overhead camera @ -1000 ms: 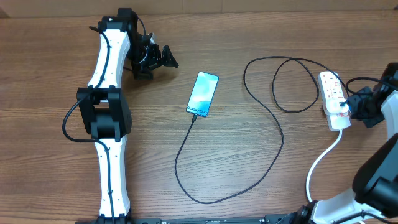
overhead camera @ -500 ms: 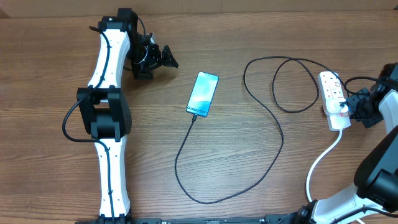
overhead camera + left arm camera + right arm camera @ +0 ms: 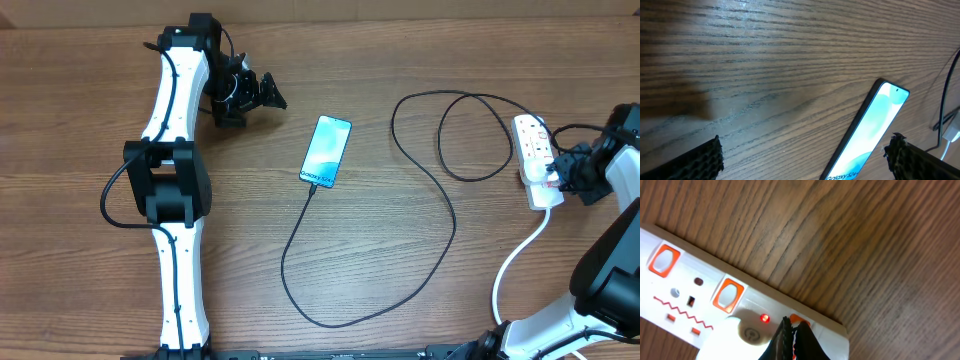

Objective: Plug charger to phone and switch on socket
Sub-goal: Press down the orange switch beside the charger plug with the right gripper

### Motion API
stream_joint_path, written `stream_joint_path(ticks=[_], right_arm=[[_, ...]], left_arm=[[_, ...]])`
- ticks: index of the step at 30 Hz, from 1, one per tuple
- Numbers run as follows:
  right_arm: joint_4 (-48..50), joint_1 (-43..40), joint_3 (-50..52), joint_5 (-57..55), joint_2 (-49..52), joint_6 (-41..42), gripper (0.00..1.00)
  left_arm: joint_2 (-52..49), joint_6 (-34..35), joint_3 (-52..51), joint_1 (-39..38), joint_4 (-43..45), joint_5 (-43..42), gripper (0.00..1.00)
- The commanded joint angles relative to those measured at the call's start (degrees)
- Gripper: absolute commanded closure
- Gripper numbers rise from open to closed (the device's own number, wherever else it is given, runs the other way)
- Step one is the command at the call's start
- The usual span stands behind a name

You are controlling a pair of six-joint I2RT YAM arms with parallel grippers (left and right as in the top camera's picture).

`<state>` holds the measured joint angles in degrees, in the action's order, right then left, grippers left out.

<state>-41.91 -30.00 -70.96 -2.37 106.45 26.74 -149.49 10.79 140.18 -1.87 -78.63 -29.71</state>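
I see the power strip at the 3 o'clock edge of the desk. The phone lies near the middle, screen up. The charger cable meets the phone's short edge at 6 o'clock, loops out over the desk and runs to the strip, so I judge it plugged in.

My right end effector is clenched on nothing. In the right wrist view its tips sit on an orange switch at the strip's end. A red lamp glows just beside it, next to the white plug.

My left end effector is released wide and parked at 10 o'clock from the phone.

I expect the strip to be light, hollow plastic that will skate or pivot on the wood if I push sideways, so I would press straight down on the rocker. The cable is limp and best taken right behind its connector. The phone looks slick and light, so I would steady it by its long edges.

Against a second ago, my right forearm has swung slightly toward 3 o'clock with the tips staying at the strip. The phone, cable and left arm have not moved.
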Motion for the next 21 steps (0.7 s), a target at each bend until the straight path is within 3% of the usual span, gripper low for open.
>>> stream_joint_path(ticks=[1,21], right_arm=[[1.9,0.0,2.9,3.6,0.3,-0.3,0.96],[-1.2,0.1,3.3,7.7,0.3,-0.3,0.96]], left_arm=[[-0.6,0.0,0.9,-0.4,0.0,0.3,0.00],[-0.6,0.0,0.9,-0.4,0.0,0.3,0.00]])
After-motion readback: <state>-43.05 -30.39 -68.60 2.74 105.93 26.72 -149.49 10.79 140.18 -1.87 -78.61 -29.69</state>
